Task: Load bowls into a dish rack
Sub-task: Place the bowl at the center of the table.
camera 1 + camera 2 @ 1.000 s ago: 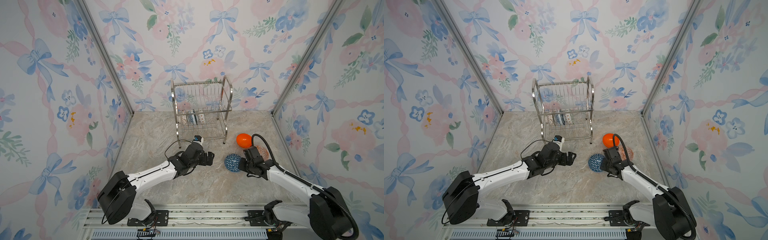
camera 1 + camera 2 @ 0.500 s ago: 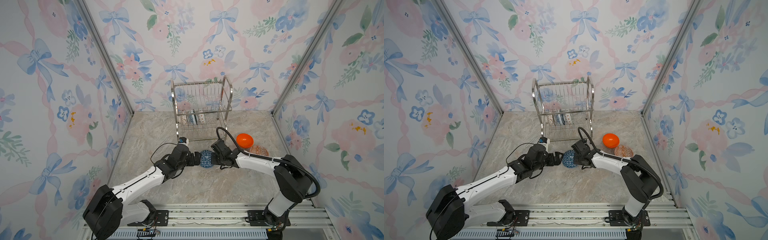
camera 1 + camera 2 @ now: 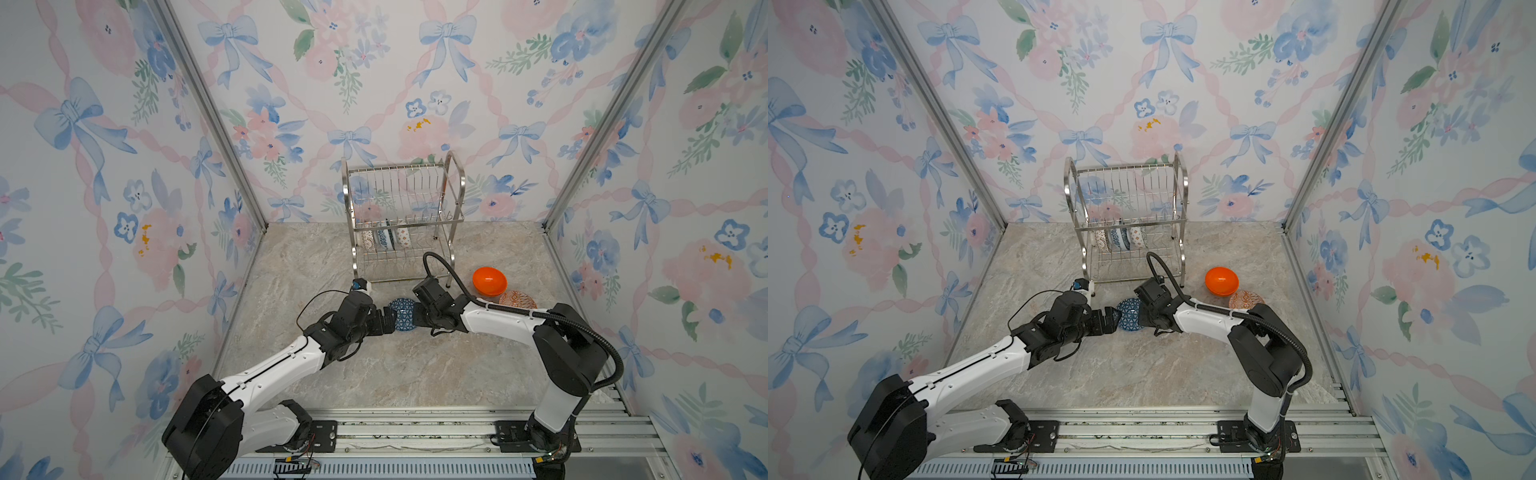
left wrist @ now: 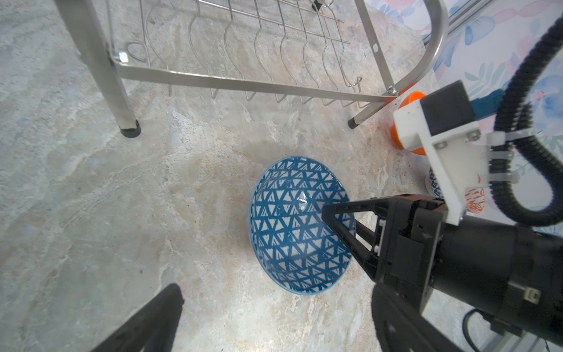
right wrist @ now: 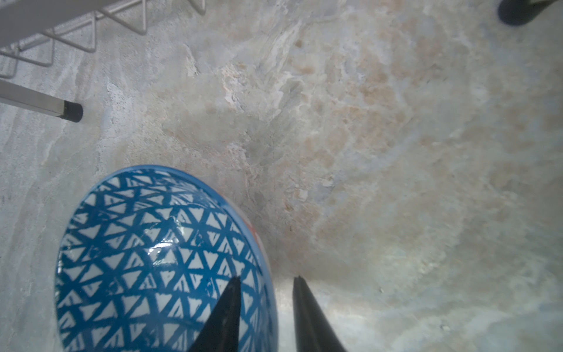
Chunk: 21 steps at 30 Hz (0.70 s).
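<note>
It looks like a handover, low over the bench (image 3: 316,257). The blue bowl with white triangles (image 3: 402,314) is at the centre of both top views, just below the front legs of the dish rack (image 3: 462,195) and between the two arms. The right end effector (image 5: 266,278) straddles its rim, one finger inside and one outside, jaws apart with a gap showing, so I'd say it isn't clamped. The left end effector (image 3: 386,321) gapes wide just short of the bowl, likely to take it rackward. Being round, the bowl has no long axis; its mouth tips up toward the left arm. Three bowls (image 3: 386,239) stand on edge in the rack.
</note>
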Available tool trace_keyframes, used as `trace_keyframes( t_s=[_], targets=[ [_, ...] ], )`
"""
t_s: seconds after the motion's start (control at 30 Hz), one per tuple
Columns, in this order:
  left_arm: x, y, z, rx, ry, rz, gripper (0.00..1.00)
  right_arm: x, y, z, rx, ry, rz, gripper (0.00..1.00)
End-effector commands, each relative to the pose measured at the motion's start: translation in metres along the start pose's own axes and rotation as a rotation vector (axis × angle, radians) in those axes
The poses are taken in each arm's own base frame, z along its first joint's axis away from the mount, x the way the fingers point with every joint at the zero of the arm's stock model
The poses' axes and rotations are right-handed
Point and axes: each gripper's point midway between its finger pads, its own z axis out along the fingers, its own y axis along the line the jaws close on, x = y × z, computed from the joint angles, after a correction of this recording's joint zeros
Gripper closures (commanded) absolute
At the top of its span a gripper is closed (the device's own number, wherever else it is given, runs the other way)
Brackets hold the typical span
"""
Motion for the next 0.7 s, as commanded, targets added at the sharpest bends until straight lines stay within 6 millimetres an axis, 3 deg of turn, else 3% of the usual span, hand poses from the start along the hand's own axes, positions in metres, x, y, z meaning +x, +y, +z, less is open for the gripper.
trace_keyframes(
  t_s=[0.0,0.3,0.6,0.67],
  targets=[
    [0.003,0.003,0.002,-0.011,0.024,-0.012,0.02,-0.009,0.011,-0.013,-0.023,-0.019,-0.026,0.62],
    [0.001,0.004,0.002,0.002,0.032,-0.058,0.02,-0.029,0.01,-0.046,-0.001,-0.099,-0.059,0.36],
    [0.004,0.01,-0.003,0.009,0.029,-0.093,0.02,-0.046,0.022,-0.08,-0.007,-0.17,-0.113,0.01],
    [0.006,0.012,-0.002,0.014,0.041,-0.11,0.03,-0.048,0.028,-0.085,-0.014,-0.18,-0.125,0.03]
  ],
)
